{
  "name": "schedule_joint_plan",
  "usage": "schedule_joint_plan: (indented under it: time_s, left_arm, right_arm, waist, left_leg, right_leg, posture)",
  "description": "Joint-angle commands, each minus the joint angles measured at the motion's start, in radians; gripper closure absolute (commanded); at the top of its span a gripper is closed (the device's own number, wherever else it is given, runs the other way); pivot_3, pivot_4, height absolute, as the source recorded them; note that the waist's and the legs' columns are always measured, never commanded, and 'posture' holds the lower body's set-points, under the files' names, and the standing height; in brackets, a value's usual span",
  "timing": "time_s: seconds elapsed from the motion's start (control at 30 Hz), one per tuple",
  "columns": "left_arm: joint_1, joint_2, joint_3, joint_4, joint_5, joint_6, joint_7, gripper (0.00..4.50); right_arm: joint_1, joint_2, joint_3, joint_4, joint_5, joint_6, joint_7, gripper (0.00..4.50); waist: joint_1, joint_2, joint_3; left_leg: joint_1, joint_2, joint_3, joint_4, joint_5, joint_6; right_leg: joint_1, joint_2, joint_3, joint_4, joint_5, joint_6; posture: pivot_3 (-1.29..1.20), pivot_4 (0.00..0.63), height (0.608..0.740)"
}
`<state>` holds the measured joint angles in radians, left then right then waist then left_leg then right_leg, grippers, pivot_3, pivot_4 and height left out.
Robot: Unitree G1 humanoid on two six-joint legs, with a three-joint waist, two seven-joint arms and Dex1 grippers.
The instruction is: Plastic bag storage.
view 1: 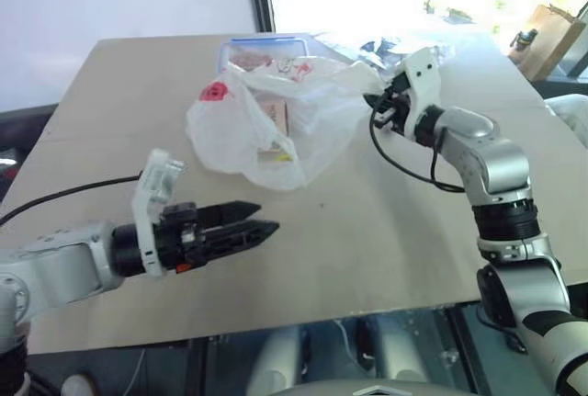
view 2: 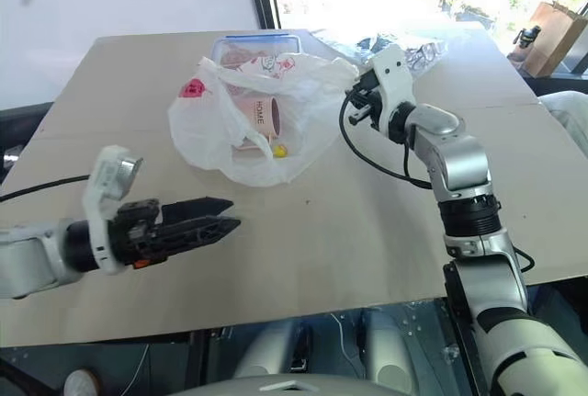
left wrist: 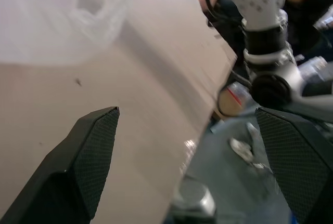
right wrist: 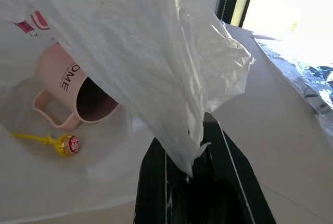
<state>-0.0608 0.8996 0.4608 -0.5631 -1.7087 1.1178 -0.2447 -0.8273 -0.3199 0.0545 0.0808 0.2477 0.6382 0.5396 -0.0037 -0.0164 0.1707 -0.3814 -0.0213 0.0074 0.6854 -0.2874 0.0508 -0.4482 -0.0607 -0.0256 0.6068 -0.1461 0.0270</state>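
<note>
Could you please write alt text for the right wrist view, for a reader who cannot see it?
The right gripper has its jaws shut on an edge of the plastic bag, holding it up. Inside the bag lie a pink mug on its side and a yellow-sticked lollipop.

On the table: plastic bag at 12 o'clock of centre, with 1 mug and 1 lollipop inside. Behind the bag, touching, a food box. Right gripper at the bag's 3 o'clock edge; left gripper well apart at 7 o'clock.
</note>
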Motion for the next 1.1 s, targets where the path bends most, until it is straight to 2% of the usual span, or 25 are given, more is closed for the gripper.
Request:
schedule_joint_plan:
  time_s: [0.03,0.23,0.37,0.53,0.67,0.8,0.87,0.97,1.03,1.1]
  left_arm:
    - [-0.051,-0.006,-0.052,-0.074,0.057,-0.087,0.039,0.09]
    - [-0.097,0.077,-0.03,-0.114,0.118,-0.129,-0.092,0.09]
    - [-0.153,0.107,-0.065,-0.094,0.141,-0.152,-0.052,0.09]
    - [-0.131,0.123,-0.141,-0.115,0.27,-0.139,-0.034,0.09]
    - [-0.169,0.077,-0.232,-0.098,0.347,-0.151,0.031,0.09]
    - [-0.304,-0.022,-0.418,-0.028,0.576,-0.156,0.091,0.09]
    - [-0.363,-0.087,-0.477,0.013,0.647,-0.147,0.115,0.09]
    - [-0.395,-0.141,-0.523,0.038,0.704,-0.122,0.11,0.91]
    - [-0.4,-0.193,-0.488,0.042,0.686,-0.146,0.096,1.65]
    - [-0.408,-0.238,-0.382,0.041,0.585,-0.177,0.08,2.69]
  right_arm:
    - [0.003,-0.004,-0.011,-0.062,0.011,-0.006,0.004,4.5]
    - [0.002,-0.009,-0.011,-0.06,0.008,0.001,0.006,4.5]
    - [0.0,-0.005,-0.009,-0.054,0.006,-0.017,0.008,4.5]
    - [-0.001,-0.003,-0.005,-0.057,0.008,-0.027,0.017,4.5]
    - [-0.004,-0.007,-0.005,-0.063,0.009,-0.029,0.025,4.5]
    - [-0.006,-0.012,-0.003,-0.069,0.009,-0.025,0.034,4.5]
    - [-0.007,-0.014,-0.003,-0.072,0.013,-0.022,0.037,4.5]
    - [-0.009,-0.018,-0.004,-0.074,0.014,-0.018,0.04,4.5]
    - [-0.012,-0.02,-0.008,-0.07,0.014,-0.018,0.04,4.5]
    - [-0.02,-0.023,-0.013,-0.063,0.017,-0.019,0.041,4.5]
  waist:
    - [-0.001,0.0,0.0]
    - [-0.01,0.0,0.0]
    - [-0.009,0.0,0.0]
    - [-0.009,0.0,0.0]
    - [-0.009,0.0,0.0]
    - [0.0,0.0,0.001]
    - [0.001,0.0,0.001]
    - [-0.009,0.0,0.001]
    - [-0.012,0.0,0.001]
    - [-0.011,0.0,0.001]
  left_leg:
    - [0.0,0.0,0.0,0.0,0.0,0.0]
    - [0.0,0.001,0.001,-0.001,0.0,0.0]
    - [0.0,0.002,0.001,-0.001,0.0,0.0]
    - [0.0,0.002,0.001,-0.001,0.0,0.0]
    - [0.0,0.002,0.001,-0.001,0.0,0.0]
    - [0.0,0.002,0.001,-0.001,0.0,0.0]
    - [0.0,-0.001,0.001,-0.001,0.0,0.0]
    - [0.0,0.0,0.002,-0.001,0.0,0.0]
    - [0.0,0.001,0.002,-0.002,0.0,0.0]
    - [-0.001,0.004,0.002,-0.002,0.0,0.0]
  right_leg:
    - [0.0,0.0,0.0,0.0,0.0,0.0]
    - [-0.001,0.003,0.001,0.0,0.0,0.0]
    - [-0.001,0.004,0.001,-0.001,0.0,0.0]
    - [-0.001,0.004,0.001,-0.001,0.0,0.001]
    - [-0.001,0.004,0.001,-0.001,0.002,0.003]
    - [0.0,0.004,0.001,-0.001,0.002,0.003]
    - [0.0,0.004,0.001,-0.002,0.002,0.004]
    - [0.0,0.004,0.002,-0.002,0.002,0.004]
    - [-0.001,0.005,0.003,-0.002,0.002,0.004]
    - [-0.002,0.005,0.003,-0.002,0.002,0.003]
  posture:
    - [0.0,0.15,0.74]
    - [0.0,0.15,0.74]
    - [0.0,0.15,0.74]
    - [0.0,0.15,0.74]
    - [0.0,0.15,0.74]
    - [0.0,0.15,0.74]
    - [0.0,0.15,0.74]
    - [0.0,0.15,0.74]
    - [0.0,0.15,0.74]
    - [0.0,0.15,0.74]
